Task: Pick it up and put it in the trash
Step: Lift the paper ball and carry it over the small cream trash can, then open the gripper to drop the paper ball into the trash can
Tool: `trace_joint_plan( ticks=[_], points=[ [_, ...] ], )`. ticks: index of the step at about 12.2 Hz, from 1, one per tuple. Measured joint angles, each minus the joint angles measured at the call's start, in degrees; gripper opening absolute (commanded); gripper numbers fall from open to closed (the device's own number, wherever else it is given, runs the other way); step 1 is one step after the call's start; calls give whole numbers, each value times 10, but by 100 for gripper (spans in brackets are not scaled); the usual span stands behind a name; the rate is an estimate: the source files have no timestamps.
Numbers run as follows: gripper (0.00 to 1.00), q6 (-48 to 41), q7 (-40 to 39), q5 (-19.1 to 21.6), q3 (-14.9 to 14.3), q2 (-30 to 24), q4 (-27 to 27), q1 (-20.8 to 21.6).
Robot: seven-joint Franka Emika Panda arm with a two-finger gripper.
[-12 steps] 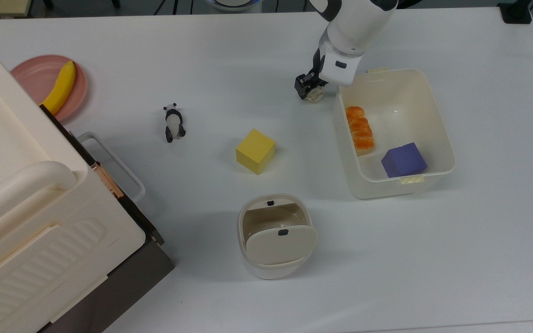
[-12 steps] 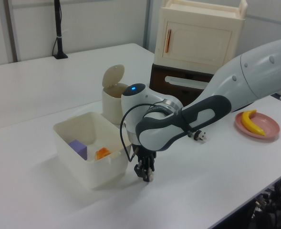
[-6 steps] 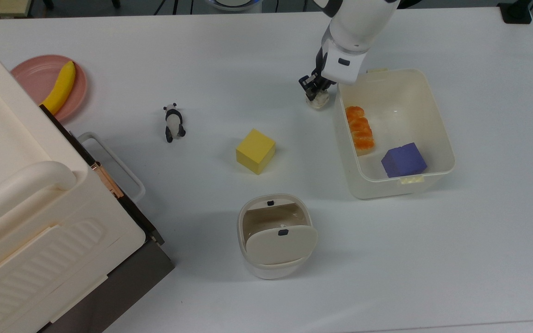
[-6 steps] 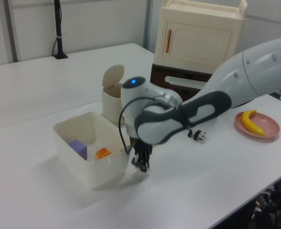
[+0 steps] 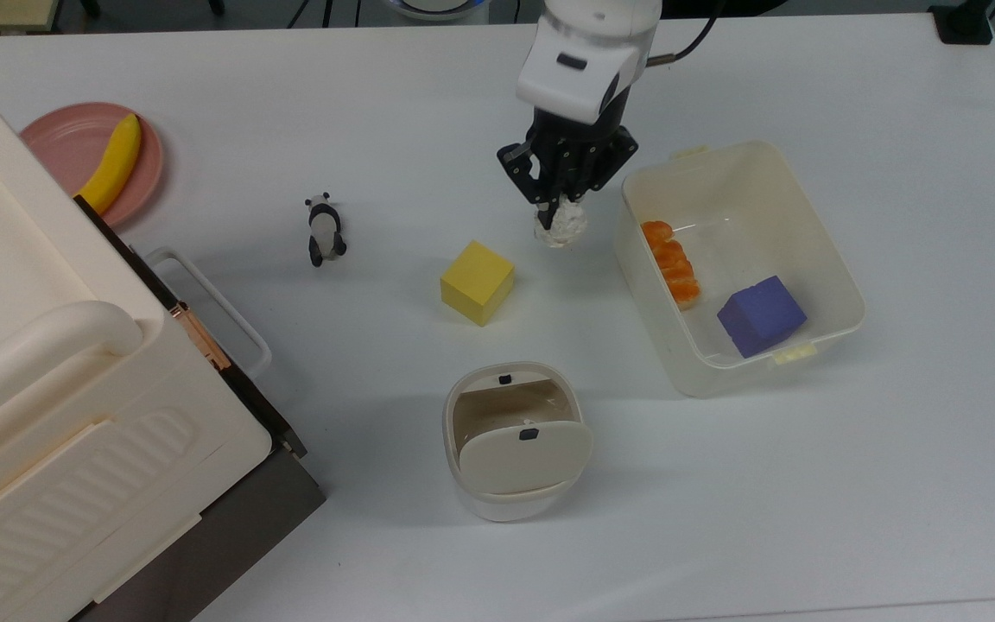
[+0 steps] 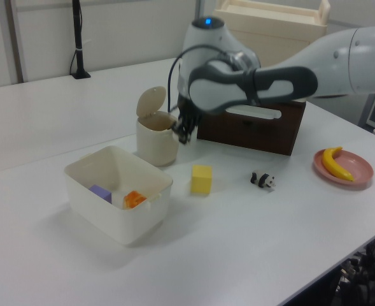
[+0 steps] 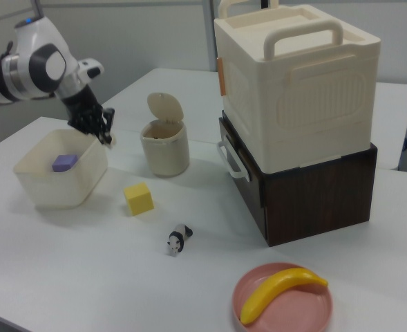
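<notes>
The crumpled off-white paper wad (image 5: 560, 227) hangs above the table, pinched by my gripper (image 5: 554, 211), which is shut on it. In the top view it sits between the yellow cube (image 5: 477, 282) and the cream tub (image 5: 748, 199). The trash (image 5: 522, 455), a small cream bin with its flap lid tipped open, stands nearer the front of the table, below the cube in the top view. In the left view my gripper (image 6: 184, 134) hovers just right of the trash (image 6: 155, 140). In the right view the gripper (image 7: 105, 135) is at the tub's (image 7: 86, 181) far right corner, left of the trash (image 7: 164, 153).
The tub holds orange segments (image 5: 672, 262) and a purple block (image 5: 761, 315). A panda figurine (image 5: 323, 230) lies left of the cube in the top view. A banana (image 5: 112, 162) rests on a pink plate (image 5: 70, 138). A large cream case on a brown cabinet (image 5: 48, 389) fills the top view's left.
My gripper has risen with the paper wad and moved away from the tub toward the yellow cube. The tub has shifted and turned slightly.
</notes>
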Motion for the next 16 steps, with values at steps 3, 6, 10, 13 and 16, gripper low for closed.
trace_joint_plan(
  ticks=[3,6,10,13,16],
  points=[
    [0,2,-3,-2,2,9,21,2],
    [0,48,-3,-3,1,24,23,-7],
    [0,94,-3,-28,-1,80,83,-44],
    [0,166,-3,-61,-1,114,100,-64],
    [0,216,-3,-97,0,138,101,-74]
  ],
)
